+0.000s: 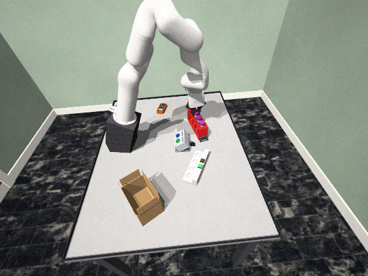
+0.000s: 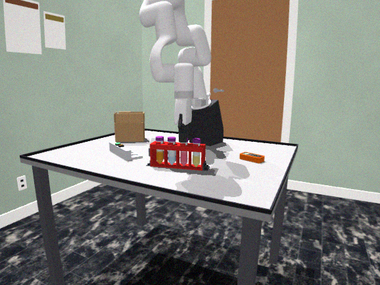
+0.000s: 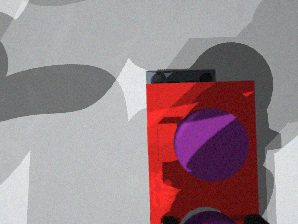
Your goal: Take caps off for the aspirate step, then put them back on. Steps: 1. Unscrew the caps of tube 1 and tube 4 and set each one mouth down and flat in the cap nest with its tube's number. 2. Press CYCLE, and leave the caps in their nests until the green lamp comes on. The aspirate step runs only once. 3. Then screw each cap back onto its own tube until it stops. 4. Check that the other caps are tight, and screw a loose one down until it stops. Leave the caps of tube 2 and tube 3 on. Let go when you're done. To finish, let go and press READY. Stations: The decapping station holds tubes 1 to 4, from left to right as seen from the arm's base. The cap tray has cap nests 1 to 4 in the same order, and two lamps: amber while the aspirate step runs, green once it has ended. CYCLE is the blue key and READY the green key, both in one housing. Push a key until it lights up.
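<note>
Four tubes stand in the red rack (image 2: 177, 144). The gripper (image 2: 185, 141) is down on the second one in from the end nearest the orange meter (image 2: 252, 157), fingers clamped on its purple cap (image 3: 207, 218). The other three caps show in place.

Risks, as I judge them:
- Wrong cap. The cap tray (image 1: 191, 179) shows its green lamp (image 1: 200, 165) lit and no cap in any nest, so this reads as a tightness check on an inner tube. Turning it the loosening way, or lifting, would take off a cap meant to stay on.
- Slip. Only the cap's edge shows at the bottom of the wrist view, so whether the grip is centred cannot be told. An off-centre grip could skid while turning.
- Crowding. The neighbouring cap (image 3: 212, 145) sits just beside, and a wide swing could knock it.

Pose: upper arm arches high from the base, forearm drops steeply, and the wrist points straight down over the rack's far end in the top view.
</note>
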### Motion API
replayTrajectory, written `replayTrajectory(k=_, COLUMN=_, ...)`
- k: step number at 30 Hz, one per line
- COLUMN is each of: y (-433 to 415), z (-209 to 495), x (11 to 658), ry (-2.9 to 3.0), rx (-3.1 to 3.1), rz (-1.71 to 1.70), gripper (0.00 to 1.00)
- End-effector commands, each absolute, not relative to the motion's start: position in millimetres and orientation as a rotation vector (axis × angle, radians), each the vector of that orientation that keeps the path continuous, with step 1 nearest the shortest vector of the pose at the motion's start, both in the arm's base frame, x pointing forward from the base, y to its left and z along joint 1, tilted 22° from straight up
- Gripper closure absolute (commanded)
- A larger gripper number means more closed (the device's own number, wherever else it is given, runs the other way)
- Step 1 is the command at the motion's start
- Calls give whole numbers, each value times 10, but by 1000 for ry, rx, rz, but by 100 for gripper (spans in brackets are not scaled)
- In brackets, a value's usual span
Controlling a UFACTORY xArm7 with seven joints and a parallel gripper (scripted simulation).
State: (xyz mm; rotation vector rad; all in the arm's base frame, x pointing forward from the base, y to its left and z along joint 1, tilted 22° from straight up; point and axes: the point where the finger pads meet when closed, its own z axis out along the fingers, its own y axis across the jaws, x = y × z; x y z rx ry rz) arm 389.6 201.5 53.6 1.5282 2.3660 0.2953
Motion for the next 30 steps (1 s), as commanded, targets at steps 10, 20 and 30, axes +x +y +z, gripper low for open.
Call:
replayTrajectory(k=10, y=2020, z=545, x=3902, ry=2184, rx=1792, rz=355, gripper=100)
replayTrajectory(k=20, y=2020, z=545, x=3902, ry=2184, rx=1792, rz=355, gripper=54)
replayTrajectory(k=30, y=2019, z=655, x=3858, ry=2184, rx=1792, rz=355, gripper=54)
